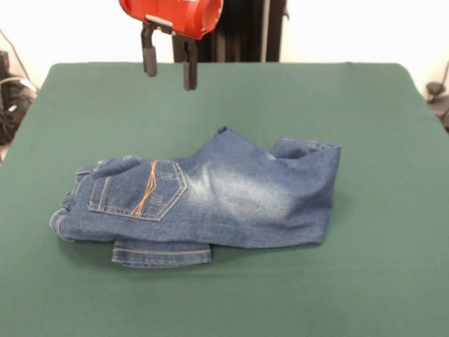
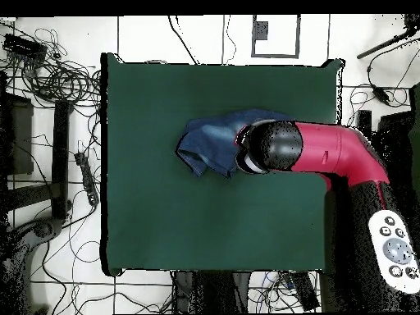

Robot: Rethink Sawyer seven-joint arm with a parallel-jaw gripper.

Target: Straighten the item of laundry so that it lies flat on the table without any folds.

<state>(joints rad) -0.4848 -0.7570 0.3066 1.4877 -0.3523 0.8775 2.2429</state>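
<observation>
Small blue denim jeans [image 1: 210, 200] lie folded over on the green table [image 1: 365, 140], waistband and a back pocket with orange stitching at the left, leg hems doubled back at the front and right. My gripper [image 1: 169, 67] hangs open high above the table, behind the jeans' left half, touching nothing. In the overhead view the jeans [image 2: 209, 141] show partly, and the red arm with its black wrist [image 2: 275, 148] hides their right part and the gripper.
Bare green cloth [image 2: 164, 221] surrounds the jeans on all sides. Cables and stands [image 2: 49, 82] lie on the floor beyond the table's edges. The robot's pedestal [image 2: 385, 238] stands at the right in the overhead view.
</observation>
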